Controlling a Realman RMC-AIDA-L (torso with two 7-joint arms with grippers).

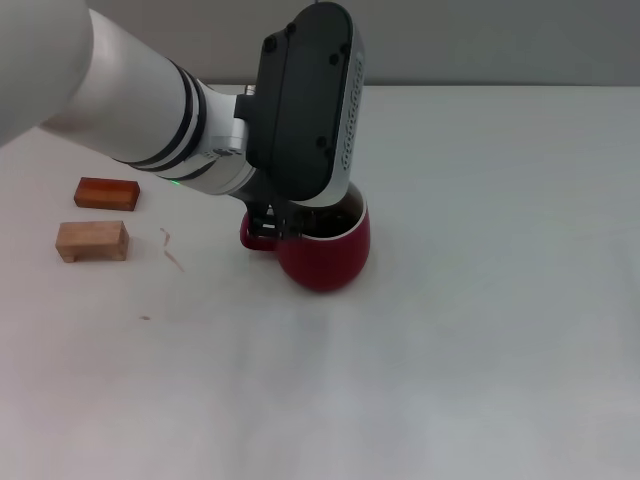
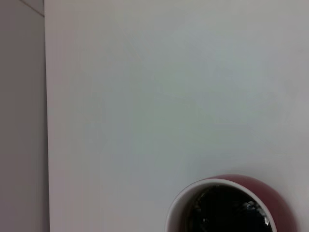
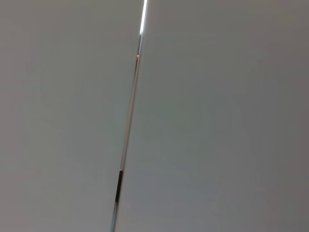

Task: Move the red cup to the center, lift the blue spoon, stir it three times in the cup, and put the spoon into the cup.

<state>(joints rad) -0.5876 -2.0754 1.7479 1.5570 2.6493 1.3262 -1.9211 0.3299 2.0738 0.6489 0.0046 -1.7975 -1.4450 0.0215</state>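
Observation:
The red cup (image 1: 328, 252) stands on the white table (image 1: 480, 300) near the middle, its loop handle toward the left. My left gripper (image 1: 278, 226) comes down over the handle side; its dark fingers straddle the rim there and are partly open and opening, though the wrist housing hides most of them. The left wrist view shows the red cup (image 2: 227, 205) from above, pale rim and dark inside with small glints. The blue spoon is out of view. My right arm does not show in the head view.
Two small wooden blocks lie at the left: a reddish-brown one (image 1: 106, 192) and a pale one (image 1: 92, 240) in front of it. A faint thin mark (image 1: 171, 247) lies between the blocks and the cup. The right wrist view shows only a plain grey surface with a thin shiny strip running down it.

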